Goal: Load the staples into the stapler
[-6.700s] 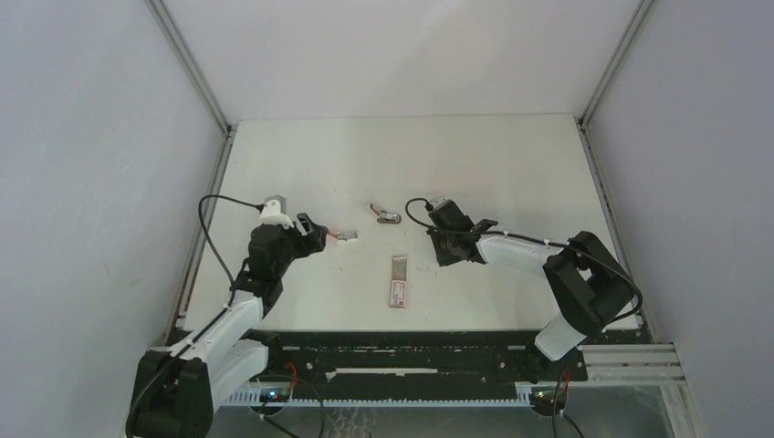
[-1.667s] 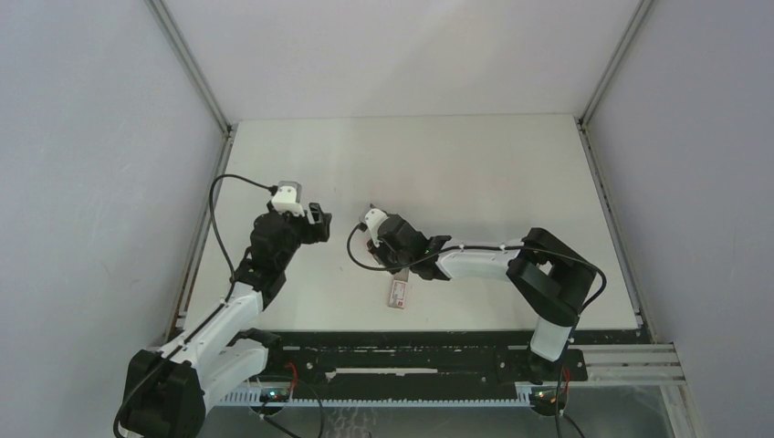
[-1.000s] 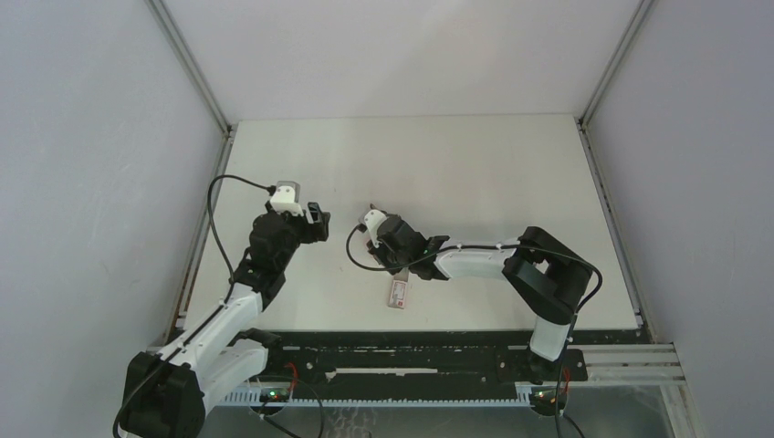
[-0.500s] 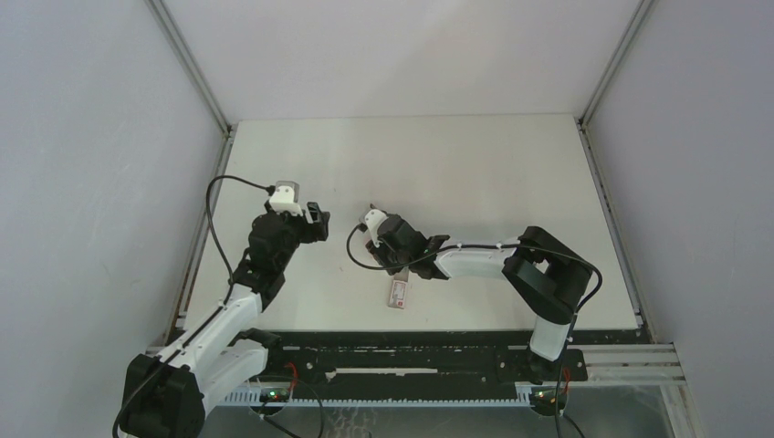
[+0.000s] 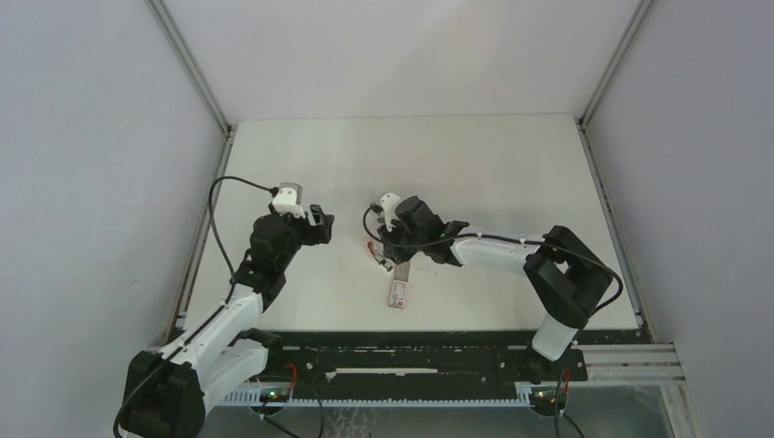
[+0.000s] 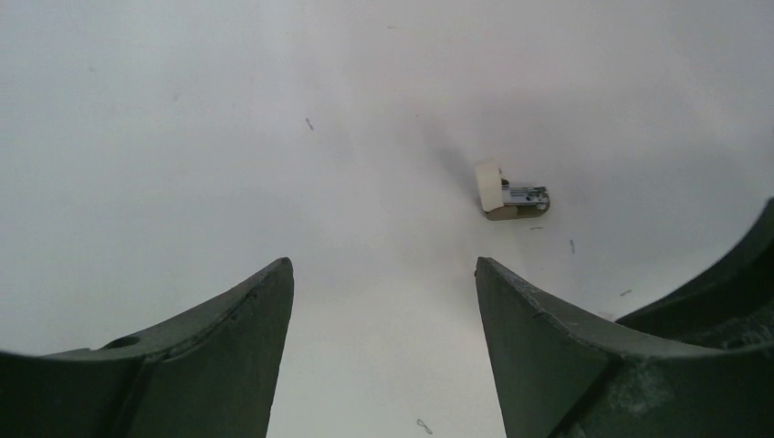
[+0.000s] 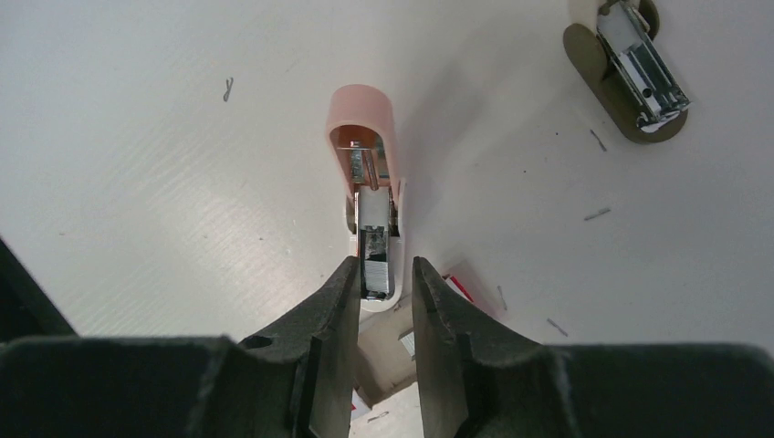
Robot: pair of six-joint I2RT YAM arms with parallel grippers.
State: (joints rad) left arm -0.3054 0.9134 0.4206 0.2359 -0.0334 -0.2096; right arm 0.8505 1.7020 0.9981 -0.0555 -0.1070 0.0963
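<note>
The right gripper [image 7: 379, 269] was narrowly open above the white body of an opened pink stapler [image 7: 365, 119], over one end of the staple box [image 7: 456, 285]. The left gripper [image 6: 383, 269] hung spread wide, empty. A grey stapler [image 7: 630, 78] lay nearby.

Left tool [image 6: 381, 269] gapes wide; right tool [image 7: 384, 266] is pinched nearly closed.
</note>
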